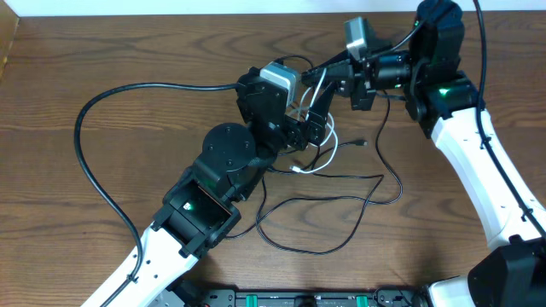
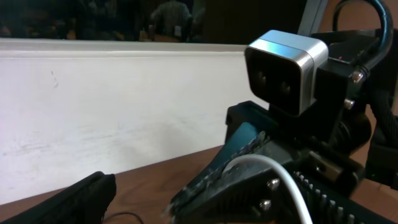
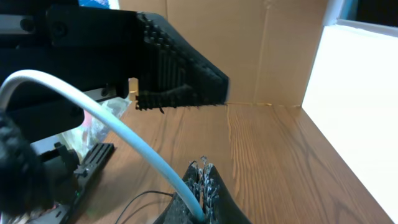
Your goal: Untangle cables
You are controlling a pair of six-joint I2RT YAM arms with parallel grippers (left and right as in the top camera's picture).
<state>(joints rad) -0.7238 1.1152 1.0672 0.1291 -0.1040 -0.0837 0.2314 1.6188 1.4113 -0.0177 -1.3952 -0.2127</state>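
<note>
Between the spread fingers of the left gripper (image 1: 307,126), the right gripper (image 3: 201,183) pinches the white cable (image 3: 124,132).

The left gripper stands wide open and holds nothing. Just below it in the overhead view, the white cable hangs in loose loops above the wooden table (image 1: 51,239), then arcs up into the right gripper. The right gripper comes in from the left gripper's right, clamped tight on the cord. Two black cables (image 1: 397,183) lie slack below and right of the left gripper, apart from it.
</note>
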